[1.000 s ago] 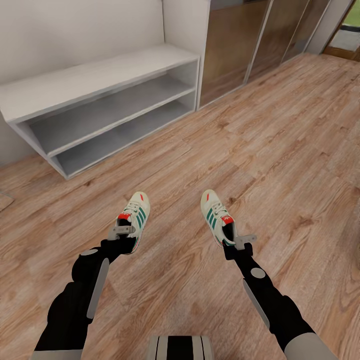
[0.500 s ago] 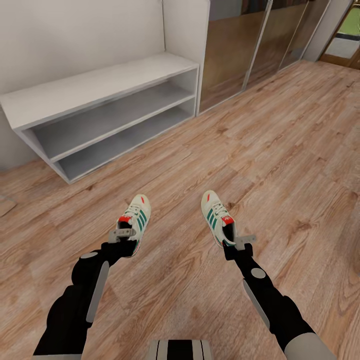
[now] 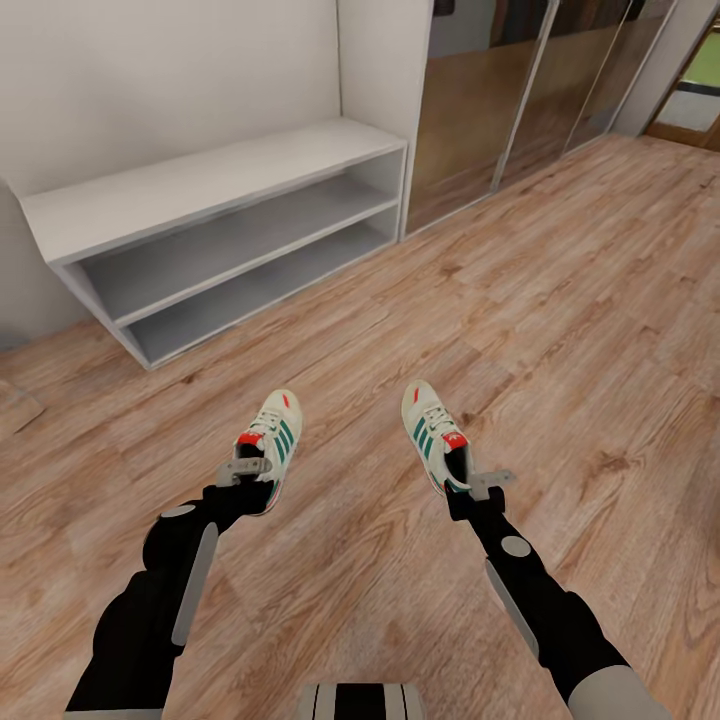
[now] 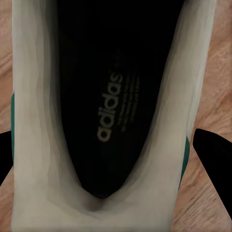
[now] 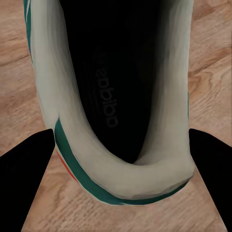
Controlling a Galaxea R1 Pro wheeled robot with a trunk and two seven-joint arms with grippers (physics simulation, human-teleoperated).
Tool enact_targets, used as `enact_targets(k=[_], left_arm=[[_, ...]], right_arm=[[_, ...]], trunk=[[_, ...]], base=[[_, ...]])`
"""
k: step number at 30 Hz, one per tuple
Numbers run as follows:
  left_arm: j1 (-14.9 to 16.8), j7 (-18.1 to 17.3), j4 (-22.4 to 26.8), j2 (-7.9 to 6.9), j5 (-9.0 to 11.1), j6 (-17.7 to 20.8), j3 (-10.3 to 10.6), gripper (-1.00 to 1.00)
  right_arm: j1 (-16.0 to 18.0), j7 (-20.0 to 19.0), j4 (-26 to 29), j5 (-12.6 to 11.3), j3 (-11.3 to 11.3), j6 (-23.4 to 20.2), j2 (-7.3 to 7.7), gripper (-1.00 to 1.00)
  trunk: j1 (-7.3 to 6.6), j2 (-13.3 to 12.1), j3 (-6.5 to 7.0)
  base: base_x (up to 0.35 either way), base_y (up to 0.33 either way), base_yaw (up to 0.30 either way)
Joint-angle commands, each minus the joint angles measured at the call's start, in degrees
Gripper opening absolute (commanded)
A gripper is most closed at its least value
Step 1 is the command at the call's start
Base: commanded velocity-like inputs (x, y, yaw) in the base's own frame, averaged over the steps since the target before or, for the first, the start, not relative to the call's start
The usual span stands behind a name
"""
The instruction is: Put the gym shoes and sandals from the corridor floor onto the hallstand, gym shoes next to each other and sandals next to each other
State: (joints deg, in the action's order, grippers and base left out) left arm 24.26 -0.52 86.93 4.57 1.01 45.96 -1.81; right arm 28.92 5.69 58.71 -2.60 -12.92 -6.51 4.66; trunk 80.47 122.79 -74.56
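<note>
Each arm holds one of the two gym shoes by its heel over the corridor floor (image 3: 560, 300). My left gripper (image 3: 245, 470) is shut on the left gym shoe (image 3: 273, 432), a cream sneaker with teal stripes. The right gripper (image 3: 470, 487) is shut on the right gym shoe (image 3: 428, 432). The left wrist view looks into the shoe's dark opening past its cream collar (image 4: 36, 125), with a black finger (image 4: 212, 150) at the side. In the right wrist view, black fingers (image 5: 24, 162) flank the other shoe's heel (image 5: 111, 174). The hallstand (image 3: 220, 180) stands ahead to the left, tiers bare. The two sandals are out of view.
Mirrored sliding wardrobe doors (image 3: 500, 90) run along the wall right of the hallstand. A white wall panel (image 3: 385, 60) separates them. A doorway (image 3: 695, 90) shows at the far right. Wood floor stretches open between me and the rack.
The whole view has shifted, so the camera has moved: the hallstand now sits slightly lower and further right in the picture. Both arms hold their shoes as before.
</note>
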Motion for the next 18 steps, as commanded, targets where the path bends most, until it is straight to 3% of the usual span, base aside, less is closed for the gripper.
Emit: enact_targets(k=[1,18], left_arm=[[0.00,-0.01,0.00,0.00,-0.04,0.00,-0.01,-1.00],[0.00,-0.01,0.00,0.05,-0.04,0.00,0.06,-1.00]], right_arm=[[0.00,-0.07,0.00,-0.04,0.00,0.01,0.00,-1.00],[0.00,-0.06,0.00,-0.04,0.00,0.01,0.00,-1.00]], trunk=[[0.00,0.00,0.09],[0.00,0.00,1.46]], base=[[0.000,0.000,0.173],[0.000,0.000,0.190]])
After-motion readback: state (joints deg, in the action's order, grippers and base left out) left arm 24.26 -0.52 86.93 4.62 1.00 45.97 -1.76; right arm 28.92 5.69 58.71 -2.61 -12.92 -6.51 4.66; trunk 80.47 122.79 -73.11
